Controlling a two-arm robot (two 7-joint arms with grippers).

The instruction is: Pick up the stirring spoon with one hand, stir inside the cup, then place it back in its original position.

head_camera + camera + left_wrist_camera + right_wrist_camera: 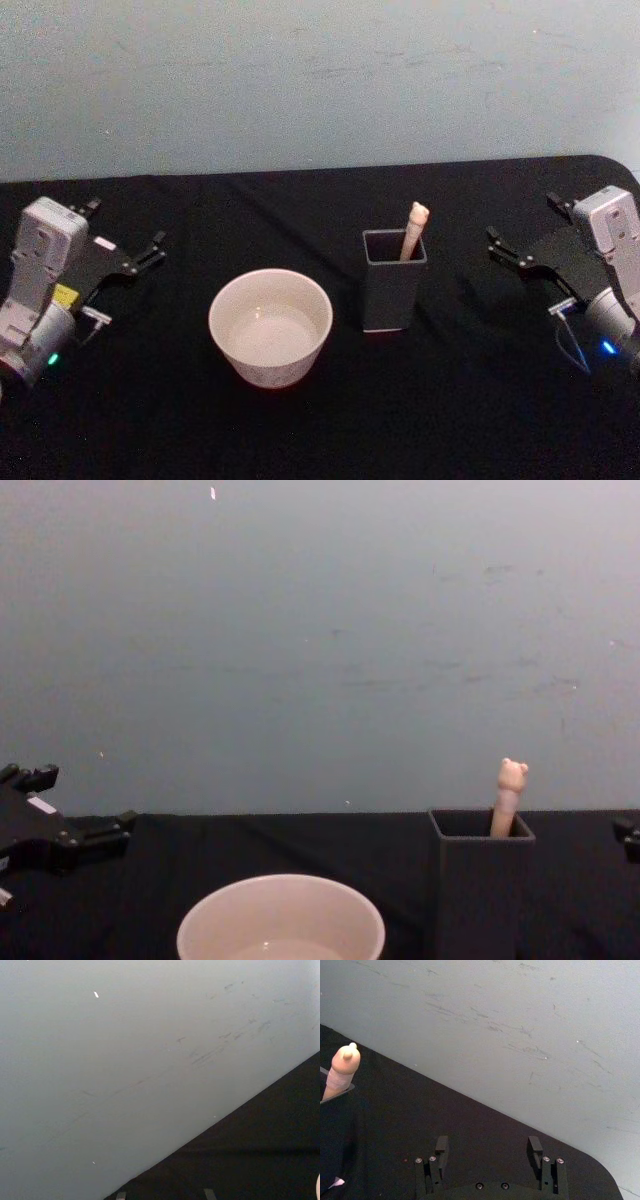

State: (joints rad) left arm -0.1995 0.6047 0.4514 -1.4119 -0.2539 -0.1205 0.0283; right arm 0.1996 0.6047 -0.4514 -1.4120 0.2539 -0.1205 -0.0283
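Cup: the cup (270,325) sits nearest you on the black desk (180,420), mouth up, so a spoon can drop straight in.
Holder: the dark grey holder (393,285) stands upright just right of the cup and slightly farther back, not touching it. Its tall walls keep the spoon on end.
Spoon: the stirring spoon (414,228) stands in the holder, leaning into its far right corner. Only the beige handle with the bear head clears the rim, and that looks like your grip point. The stem and bowl are hidden inside.
Left claw: the left claw (125,228) waits at the desk's left side, spread wide and empty, well apart from the cup.
Right claw: the right claw (525,222) waits at the right side, also wide and empty. It is on the holder's side, so I judge it the handier one.
Wall: the pale wall (320,80) rises behind the desk's far edge.
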